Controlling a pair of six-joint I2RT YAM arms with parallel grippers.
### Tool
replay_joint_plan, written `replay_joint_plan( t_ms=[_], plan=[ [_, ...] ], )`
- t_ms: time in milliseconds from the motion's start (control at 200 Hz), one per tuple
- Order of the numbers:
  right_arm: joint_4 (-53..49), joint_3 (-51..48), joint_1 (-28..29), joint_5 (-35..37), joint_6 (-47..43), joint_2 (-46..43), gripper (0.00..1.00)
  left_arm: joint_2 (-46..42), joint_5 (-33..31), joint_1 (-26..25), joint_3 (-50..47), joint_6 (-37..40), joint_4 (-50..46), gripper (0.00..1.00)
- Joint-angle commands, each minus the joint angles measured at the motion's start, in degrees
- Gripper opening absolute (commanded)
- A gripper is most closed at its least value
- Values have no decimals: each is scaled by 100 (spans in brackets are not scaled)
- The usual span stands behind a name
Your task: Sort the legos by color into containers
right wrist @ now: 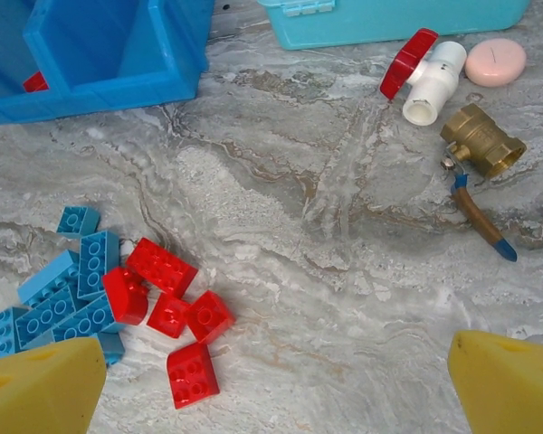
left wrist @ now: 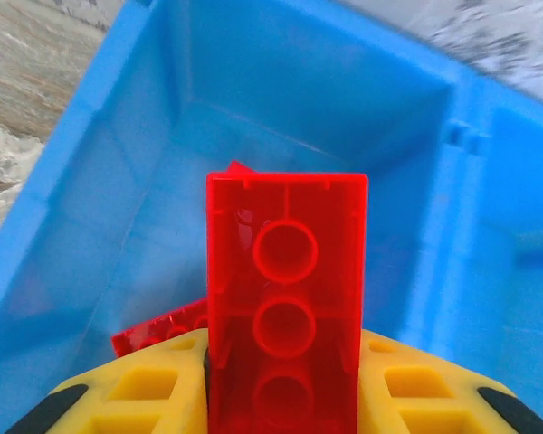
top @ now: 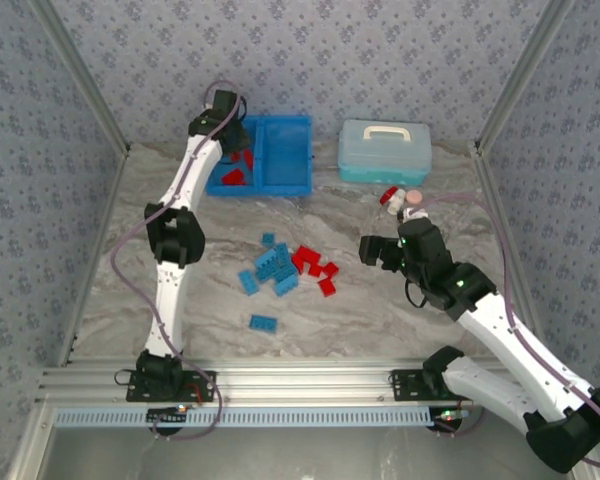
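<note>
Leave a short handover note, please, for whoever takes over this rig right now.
Left claw: opening to release the red brick, over the left compartment of the blue bin.
Right claw: open, holding nothing, above the table to the right of the loose pile.
Done: a few sorted red bricks lie in the left compartment.
Left: drop the held red brick. Loose red bricks and loose blue bricks wait mid-table, with a lone blue brick nearer the arm bases. No blue is seen in the right compartment.
</note>
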Motion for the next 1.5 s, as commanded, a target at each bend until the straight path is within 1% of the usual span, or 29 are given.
replay_joint_plan(
  t_ms=[0,95,185,255,375,480,550,625,765,809,879,989,1064,1124,1189,1254,1334,1494],
  plan=[
    [-47,141,-45,38,-107,-3,100,244,376,3,348,-9,-449,37],
    [-52,113,-61,39,-96,-1,100,246,438,-1,194,-47,-371,42],
    [-17,112,-69,13,-87,8,100,173,451,1,162,-66,-401,50],
    [-17,128,-67,-22,-85,33,100,28,451,4,162,-67,-459,53],
    [-38,183,-72,-53,-61,34,100,-427,443,4,155,-82,-623,63],
    [-52,183,-66,-84,4,6,100,-1094,501,-32,-209,-187,-656,65],
    [-52,149,-65,-102,60,-22,100,-1712,503,-140,-793,-217,-457,67],
    [-49,122,-72,-137,90,-55,100,-2478,396,-334,-1655,-205,-216,67],
    [-52,90,-64,-135,121,-141,100,-4093,94,-926,-3905,-365,700,68],
    [-49,80,-70,-129,122,-174,100,-4558,54,-1171,-4698,-529,993,68],
    [-157,69,-70,-107,117,-215,100,-5154,-137,-1660,-5679,-749,1417,69],
    [-202,71,-75,-93,122,-278,100,-5646,-666,-2576,-6735,-1256,1577,69],
    [-179,39,-75,-85,142,-311,100,-5722,-882,-3151,-7306,-1842,1743,70],
    [-141,1,-78,-104,180,-354,100,-5602,-981,-3573,-7618,-2366,1889,70],
    [-133,-28,-85,-144,215,-388,100,-5322,-1114,-3997,-7700,-2881,1960,71],
    [-167,-54,-76,-179,251,-413,100,-4918,-1314,-4363,-7582,-3244,1897,73],
    [-268,-63,-77,-206,262,-469,100,-4382,-1412,-4638,-7280,-3480,1714,74],
    [-450,-77,-83,-123,253,-689,100,-3515,-1361,-4919,-6757,-3728,1273,75]
  ],
)
